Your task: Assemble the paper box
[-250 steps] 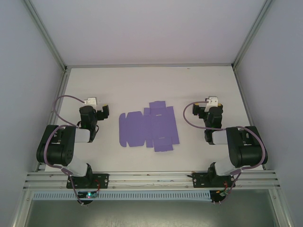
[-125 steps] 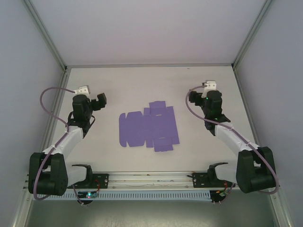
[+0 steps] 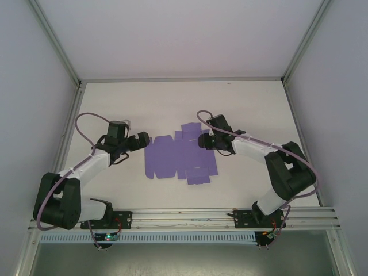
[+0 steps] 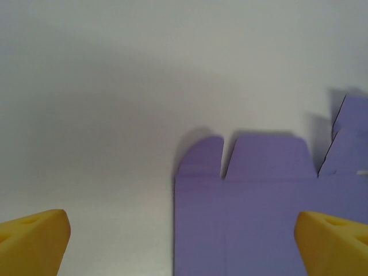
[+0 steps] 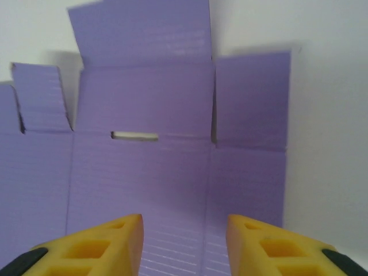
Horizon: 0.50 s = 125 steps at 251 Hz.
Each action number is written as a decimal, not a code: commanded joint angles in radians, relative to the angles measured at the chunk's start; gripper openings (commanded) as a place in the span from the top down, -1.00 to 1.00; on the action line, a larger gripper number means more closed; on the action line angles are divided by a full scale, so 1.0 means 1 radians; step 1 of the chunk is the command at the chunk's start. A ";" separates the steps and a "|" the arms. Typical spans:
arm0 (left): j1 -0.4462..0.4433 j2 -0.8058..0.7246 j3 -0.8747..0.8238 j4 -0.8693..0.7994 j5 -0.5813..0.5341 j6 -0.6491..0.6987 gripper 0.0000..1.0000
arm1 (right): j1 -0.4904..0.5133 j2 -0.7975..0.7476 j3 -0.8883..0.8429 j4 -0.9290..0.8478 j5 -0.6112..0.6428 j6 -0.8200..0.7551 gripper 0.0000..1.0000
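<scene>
Assembly had not begun: the paper box (image 3: 179, 158) lay flat and unfolded mid-surface (image 3: 172, 103), between the arms. The left jaws stood spread wide beside its left edge. The right jaws, narrower yet apart, hung over its right side, pinching nothing.

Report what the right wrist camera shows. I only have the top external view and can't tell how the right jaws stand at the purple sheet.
Observer: The right jaws stand partly apart. There is a gap between the yellow pads with nothing in it, and the paper box sheet shows through the gap.
Operator: Name any feature ahead of them.
Observer: A narrow slot is cut in the sheet along a crease, ahead of the pads.
Operator: Now give me the left wrist.
Observer: The left jaws are wide open. One pad is against bare table, the other is against the sheet, and the sheet's edge runs between them.
</scene>
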 commanded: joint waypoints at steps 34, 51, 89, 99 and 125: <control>-0.029 0.092 0.036 -0.054 0.212 -0.061 -1.00 | -0.035 0.105 -0.066 0.021 -0.024 0.116 0.25; -0.031 0.126 0.041 -0.060 0.242 -0.059 -0.99 | -0.041 0.134 -0.098 0.049 -0.035 0.135 0.28; -0.035 0.194 0.040 -0.024 0.348 -0.059 -1.00 | -0.044 0.174 -0.126 0.073 -0.052 0.133 0.33; -0.036 0.209 0.045 -0.016 0.366 -0.064 -0.99 | -0.044 0.180 -0.126 0.066 -0.040 0.134 0.34; -0.039 0.235 0.052 -0.002 0.435 -0.066 -1.00 | -0.047 0.184 -0.138 0.063 -0.027 0.140 0.37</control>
